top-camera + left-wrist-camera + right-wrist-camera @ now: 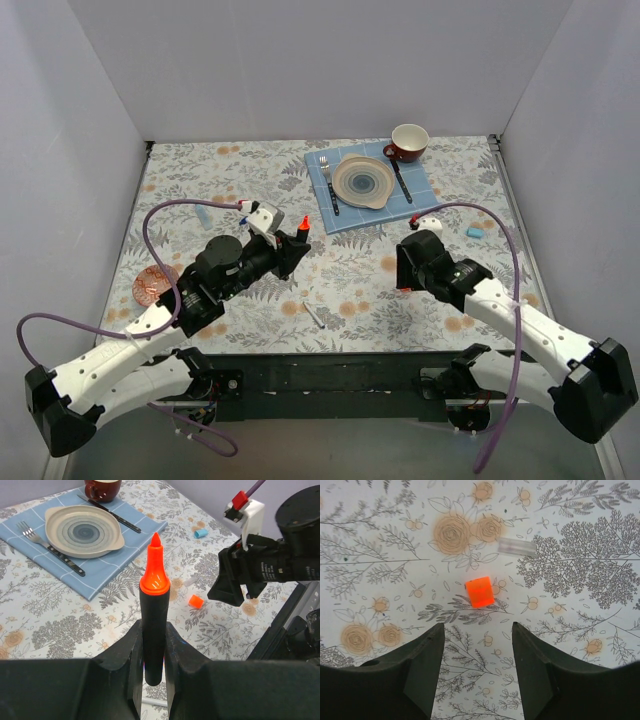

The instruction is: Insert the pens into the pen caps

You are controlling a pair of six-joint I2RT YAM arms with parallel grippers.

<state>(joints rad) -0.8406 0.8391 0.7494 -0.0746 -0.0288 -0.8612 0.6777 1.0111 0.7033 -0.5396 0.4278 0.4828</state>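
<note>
A short black marker with an orange tip (153, 625) stands upright in the centre of the left wrist view. Its barrel is pinched between the dark fingers of the left gripper (153, 647). In the top view it sits left of centre, over the floral tablecloth (360, 270).

A small bright orange plastic cap (479, 592) lies on that cloth at the centre of the right wrist view, just above the gap of the right gripper (477, 635), whose jaws are spread wide and hold nothing. A tiny clear cap (516, 546) lies just up and right of the orange one.

In the top view, a light-blue cap (475, 232) lies at the right and a thin white-grey pen (315, 315) at lower centre. At upper centre, a blue checked placemat (420, 185) carries a round grey plate (363, 181).
</note>
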